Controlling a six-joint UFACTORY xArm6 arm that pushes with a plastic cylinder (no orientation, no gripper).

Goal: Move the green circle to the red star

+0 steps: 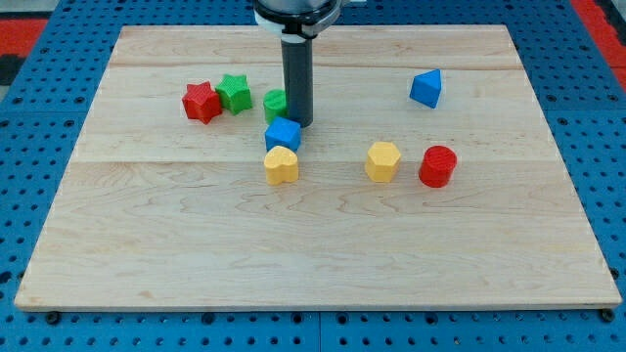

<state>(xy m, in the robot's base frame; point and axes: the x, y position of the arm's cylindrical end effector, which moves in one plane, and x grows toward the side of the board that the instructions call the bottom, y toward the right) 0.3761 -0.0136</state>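
The green circle [274, 103] lies left of centre, partly hidden by my rod. My tip [299, 123] rests on the board right beside the green circle, on its right side, touching or nearly touching it. The red star [201, 102] lies further to the view's left, with a green star [234, 92] touching its right side, between it and the green circle. A blue cube [283, 135] sits just below my tip.
A yellow heart-shaped block [281, 165] lies below the blue cube. A yellow hexagon [383, 161] and a red cylinder [438, 166] sit right of centre. A blue triangular block [426, 88] lies at the upper right. The wooden board [313, 244] rests on a blue perforated base.
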